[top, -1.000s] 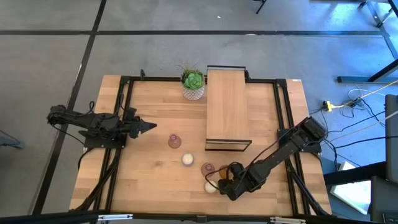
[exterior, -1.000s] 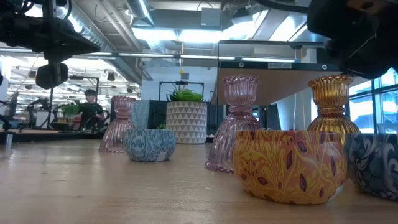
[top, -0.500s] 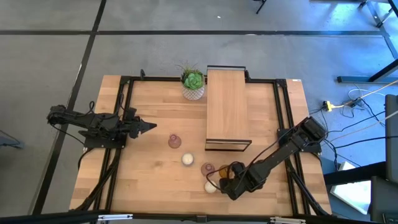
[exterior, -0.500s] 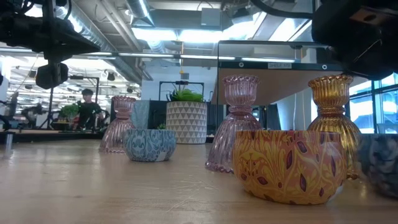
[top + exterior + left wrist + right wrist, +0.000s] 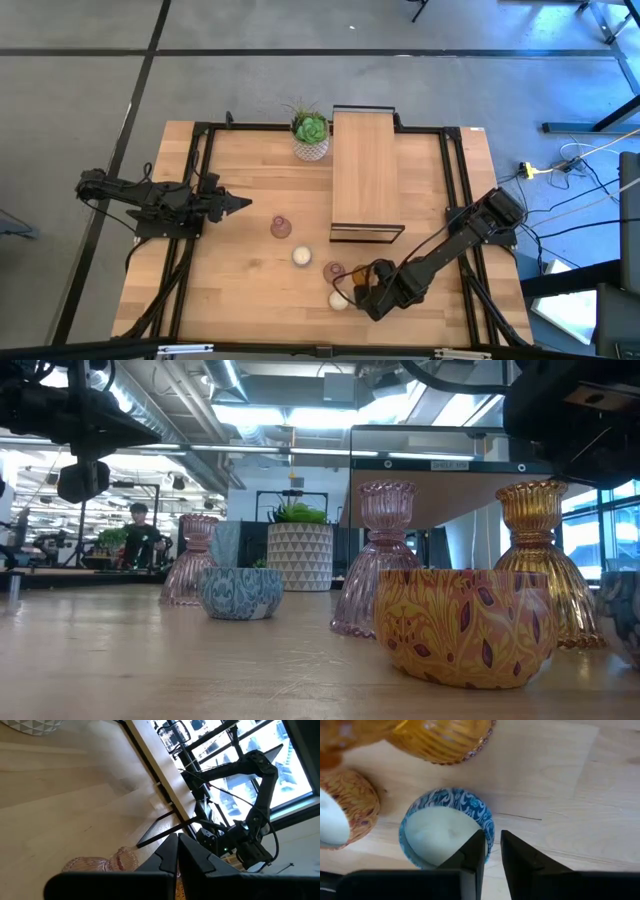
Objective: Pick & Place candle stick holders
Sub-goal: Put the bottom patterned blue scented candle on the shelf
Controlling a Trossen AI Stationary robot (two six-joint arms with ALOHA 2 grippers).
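Overhead, tabletop-level, 2 close wrist views; perhaps overlapping.

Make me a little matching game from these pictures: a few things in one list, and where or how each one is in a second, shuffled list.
Things:
1. left gripper
2. succulent
3. amber glass holder
4. blue-patterned round holder

Places or states:
A. in a white pot at the table's back edge, beside the wooden stand
B. right at the tips of the right gripper
C. shut, over the table's left part, holding nothing
D. standing upright, ribbed golden glass with a narrow neck

Pairs: 1-C, 2-A, 3-D, 4-B
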